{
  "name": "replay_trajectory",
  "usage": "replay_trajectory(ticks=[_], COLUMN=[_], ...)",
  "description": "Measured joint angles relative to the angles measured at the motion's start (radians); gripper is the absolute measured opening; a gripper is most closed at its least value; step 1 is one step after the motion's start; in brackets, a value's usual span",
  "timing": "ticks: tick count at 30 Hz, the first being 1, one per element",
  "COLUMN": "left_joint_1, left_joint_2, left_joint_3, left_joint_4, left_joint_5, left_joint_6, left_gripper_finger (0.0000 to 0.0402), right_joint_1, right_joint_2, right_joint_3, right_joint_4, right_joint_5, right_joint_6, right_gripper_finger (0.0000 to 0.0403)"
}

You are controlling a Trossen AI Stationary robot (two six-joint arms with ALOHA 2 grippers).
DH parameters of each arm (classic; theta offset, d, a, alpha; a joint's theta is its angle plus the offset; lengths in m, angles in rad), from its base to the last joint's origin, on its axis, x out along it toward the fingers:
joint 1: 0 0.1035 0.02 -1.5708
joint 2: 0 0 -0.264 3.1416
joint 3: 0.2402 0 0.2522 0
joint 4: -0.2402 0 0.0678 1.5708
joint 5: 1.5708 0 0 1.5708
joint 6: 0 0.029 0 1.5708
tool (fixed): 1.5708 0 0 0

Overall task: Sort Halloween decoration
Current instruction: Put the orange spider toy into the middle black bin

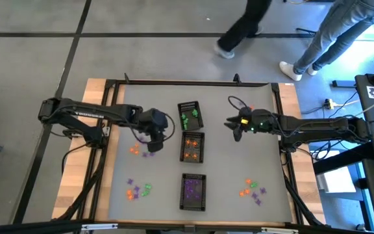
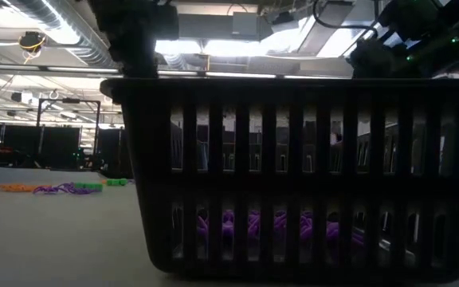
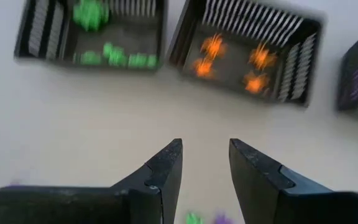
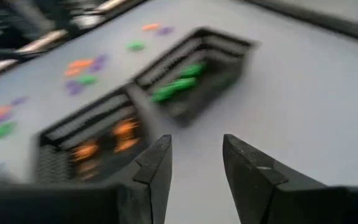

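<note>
Three mesh trays on my worktop (green, orange, purple trinkets inside); loose trinkets outside. Left tool and right tool: parted, empty.

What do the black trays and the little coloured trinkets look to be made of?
The trays look like matte black moulded plastic: thick, even slats show in the low view. The trinkets look like plastic in saturated orange, green and purple; they are too small to judge the finish.
</note>
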Motion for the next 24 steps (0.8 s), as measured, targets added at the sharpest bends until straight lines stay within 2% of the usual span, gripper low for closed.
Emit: replay_trajectory(ticks=[2, 6, 12, 15, 17, 21, 24], left_joint_1=[-0.013, -0.025, -0.025, -0.028, -0.036, -0.086, -0.152], left_joint_2=[-0.043, -0.128, -0.172, -0.166, -0.16, -0.161, -0.161], left_joint_3=[-0.07, -0.243, -0.403, -0.43, -0.435, -0.436, -0.436], left_joint_4=[0.131, 0.401, 0.628, 0.7, 0.715, 0.711, 0.718], left_joint_5=[-0.005, -0.005, -0.005, -0.005, -0.004, 0.05, 0.048], left_joint_6=[0.003, -0.025, -0.108, -0.115, -0.136, -0.188, -0.213], left_gripper_finger=[0.0124, 0.0124, 0.0124, 0.0124, 0.0124, 0.0124, 0.0124], right_joint_1=[0.042, 0.175, 0.432, 0.53, 0.576, 0.662, 0.717], right_joint_2=[0.0, 0.001, 0.066, 0.132, 0.184, 0.286, 0.354], right_joint_3=[0.006, 0.081, 0.247, 0.316, 0.351, 0.393, 0.402], right_joint_4=[-0.006, -0.109, -0.288, -0.394, -0.454, -0.544, -0.574], right_joint_5=[-0.034, -0.023, 0.182, 0.252, 0.257, 0.217, 0.159], right_joint_6=[0.0, 0.0, -0.001, 0.049, 0.112, 0.233, 0.321], right_gripper_finger=[0.014, 0.014, 0.014, 0.014, 0.014, 0.014, 0.014])
